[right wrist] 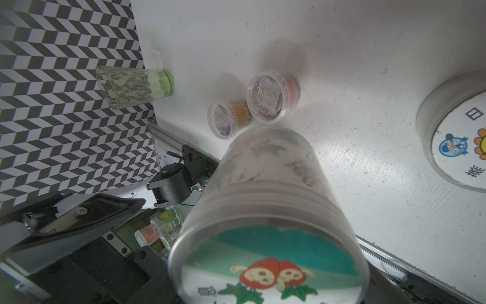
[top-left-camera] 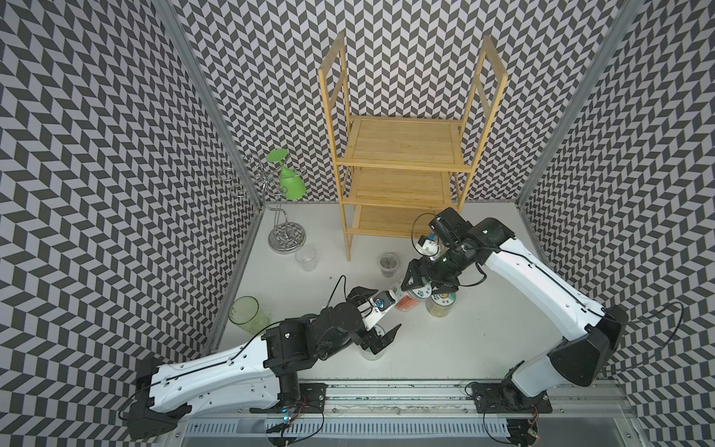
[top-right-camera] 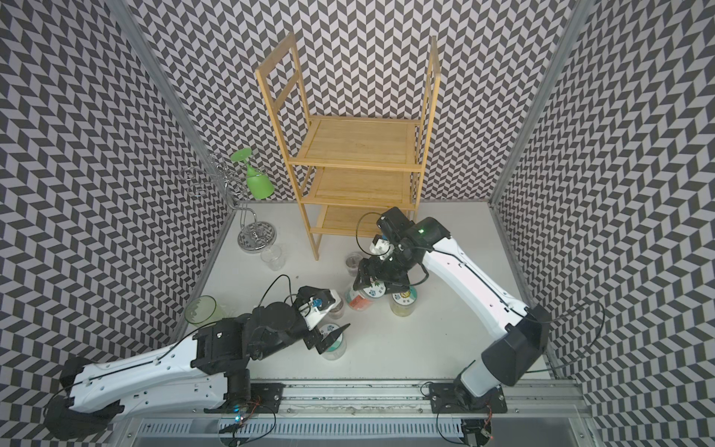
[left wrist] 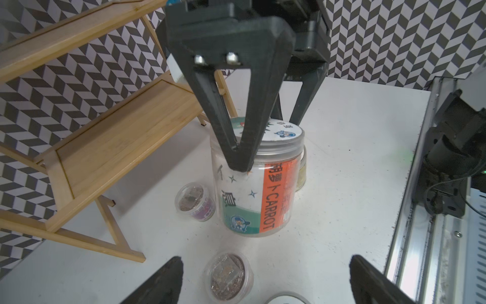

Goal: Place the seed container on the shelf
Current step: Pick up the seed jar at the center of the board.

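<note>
White table [top-left-camera: 483, 329] boxed in by zigzag black-and-white walls, with the bamboo shelf [top-left-camera: 406, 143] standing at the back. So the carrot jar [left wrist: 252, 194] isn't on any tier, it's down in front of the shelf's lower right corner, between the two arms. The right gripper [top-left-camera: 423, 289] comes at it from above with its fingers clamped on the lid, one each side. The left wrist view shows one finger [left wrist: 240, 160] flat against the lid edge. The jar leans a little, and its base is off the table.

The left gripper [top-left-camera: 387, 309] sits just beside the jar with its fingers spread wide, gripping nothing. A small seed cup [left wrist: 227, 276] sits on the table in the gap between them. A second cup [left wrist: 196, 201] is beside the jar toward the shelf, and a sunflower-lid jar [top-left-camera: 441, 303] is right up against it on the other side.

Over by the left wall there's a green tumbler [top-left-camera: 245, 313], plus a green wine glass [top-left-camera: 290, 178] hanging upside down on a chrome stand [top-left-camera: 282, 232].
</note>
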You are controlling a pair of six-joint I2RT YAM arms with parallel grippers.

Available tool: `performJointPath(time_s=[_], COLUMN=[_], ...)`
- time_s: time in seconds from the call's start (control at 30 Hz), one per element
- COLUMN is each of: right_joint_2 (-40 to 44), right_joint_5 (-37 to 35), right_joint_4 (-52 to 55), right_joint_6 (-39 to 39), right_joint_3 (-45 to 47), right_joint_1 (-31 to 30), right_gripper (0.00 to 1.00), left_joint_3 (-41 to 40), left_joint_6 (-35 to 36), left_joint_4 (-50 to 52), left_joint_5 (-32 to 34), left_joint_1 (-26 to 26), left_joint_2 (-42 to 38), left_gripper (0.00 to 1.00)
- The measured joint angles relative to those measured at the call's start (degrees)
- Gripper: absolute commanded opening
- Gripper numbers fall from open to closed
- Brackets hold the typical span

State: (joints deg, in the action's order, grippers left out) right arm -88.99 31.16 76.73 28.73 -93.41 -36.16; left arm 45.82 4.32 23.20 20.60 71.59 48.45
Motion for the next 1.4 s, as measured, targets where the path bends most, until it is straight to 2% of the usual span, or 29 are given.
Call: performJointPath(time_s=[0.27, 0.57, 1.13, 1.4], right_joint_2=[0.0, 0.4, 2.3, 2.3], right_joint_5=[2.8, 5.1, 7.3, 6.9], right_joint_4=[0.0, 0.0, 0.2, 0.8], right_joint_6=[-2.3, -4.0, -5.2, -5.4], right_joint_3=[0.0, 1.2, 2.4, 2.6], right_joint_1=[0.1, 0.1, -0.4, -1.0], right_gripper=[0.7, 0.7, 0.72, 0.72], left_joint_3=[-0.6, -0.9, -1.1, -1.1], left_joint_6=[4.1, 5.0, 3.6, 3.0], left_joint_4=[-7.1, -10.1, -12.0, -13.4], left_joint_5=[2.8, 2.1, -6.2, -9.0], left_joint_1=[0.0, -0.6, -5.6, -6.1], left_joint_2=[4.5, 7.5, 10.8, 12.1], left_gripper=[1.0, 0.99, 1.0, 1.0])
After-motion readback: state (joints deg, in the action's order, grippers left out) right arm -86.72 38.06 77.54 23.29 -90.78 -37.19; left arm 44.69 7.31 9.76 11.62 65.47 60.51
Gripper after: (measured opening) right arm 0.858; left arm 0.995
